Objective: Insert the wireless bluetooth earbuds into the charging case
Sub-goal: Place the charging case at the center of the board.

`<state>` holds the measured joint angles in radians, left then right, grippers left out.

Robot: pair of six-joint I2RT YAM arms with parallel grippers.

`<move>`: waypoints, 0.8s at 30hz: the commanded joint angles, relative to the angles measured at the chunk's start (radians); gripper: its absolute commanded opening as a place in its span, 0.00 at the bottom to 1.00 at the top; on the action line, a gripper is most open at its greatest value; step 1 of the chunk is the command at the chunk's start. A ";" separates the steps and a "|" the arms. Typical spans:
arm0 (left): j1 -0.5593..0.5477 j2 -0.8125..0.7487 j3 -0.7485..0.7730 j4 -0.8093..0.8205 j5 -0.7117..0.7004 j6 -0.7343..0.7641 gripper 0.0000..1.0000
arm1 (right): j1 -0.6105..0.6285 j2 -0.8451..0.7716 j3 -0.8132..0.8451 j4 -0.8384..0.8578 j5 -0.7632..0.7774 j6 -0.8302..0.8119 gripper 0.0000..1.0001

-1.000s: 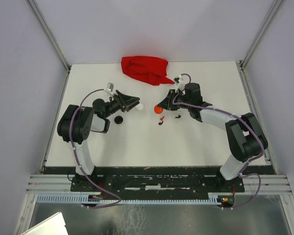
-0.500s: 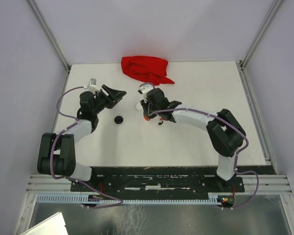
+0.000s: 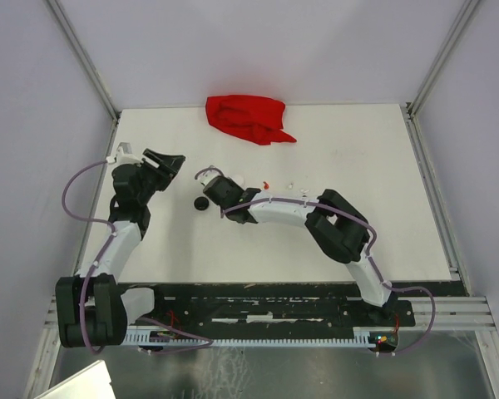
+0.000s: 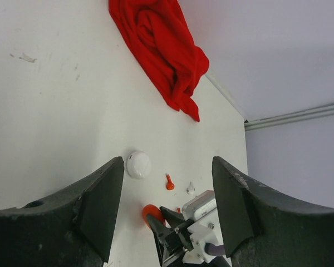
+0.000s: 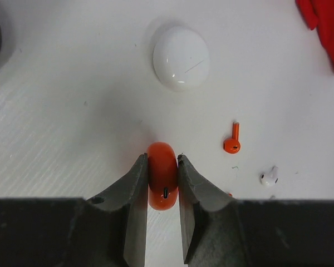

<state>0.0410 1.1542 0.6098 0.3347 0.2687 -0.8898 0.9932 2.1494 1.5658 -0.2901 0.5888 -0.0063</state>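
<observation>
The white surface sits boxed in by pale grey walls, with metal posts rising at its far corners and a black rail along the near edge. A crumpled red cloth lies at the far edge.

The right end effector is closed on an orange case, which it holds on edge between its fingers. Whether the case touches the surface I cannot tell. A shut white case lies just beyond it, and a black disc lies to its left. The red earbud and white earbud lie loose on the surface to the right, near each other but apart. The left end effector is spread wide and holds nothing, well left of the cases.
</observation>
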 commanded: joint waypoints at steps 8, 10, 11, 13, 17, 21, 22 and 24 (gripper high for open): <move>0.086 -0.053 -0.032 -0.030 -0.010 0.046 0.71 | 0.072 0.080 0.094 -0.039 0.153 -0.042 0.25; 0.095 -0.049 -0.033 -0.028 0.000 0.045 0.71 | 0.072 0.067 0.077 -0.031 0.111 -0.024 0.32; 0.098 -0.047 -0.034 -0.026 0.005 0.046 0.71 | 0.072 0.058 0.066 -0.023 0.079 -0.018 0.37; 0.105 -0.046 -0.037 -0.024 0.010 0.045 0.71 | 0.073 0.039 0.049 -0.010 0.039 -0.003 0.41; 0.120 -0.058 -0.047 -0.009 0.021 0.033 0.71 | 0.072 0.008 0.010 0.030 -0.023 0.006 0.52; 0.133 -0.084 -0.055 -0.012 0.014 0.031 0.71 | 0.071 -0.045 -0.050 0.070 -0.057 0.025 0.57; 0.134 -0.089 -0.055 -0.015 0.013 0.032 0.71 | 0.071 -0.069 -0.074 0.088 -0.064 0.033 0.59; 0.135 -0.097 -0.057 -0.017 0.011 0.034 0.71 | 0.069 -0.116 -0.116 0.117 -0.082 0.053 0.64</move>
<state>0.1684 1.0988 0.5522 0.2821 0.2687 -0.8860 1.0607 2.1567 1.5097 -0.2523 0.5625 -0.0036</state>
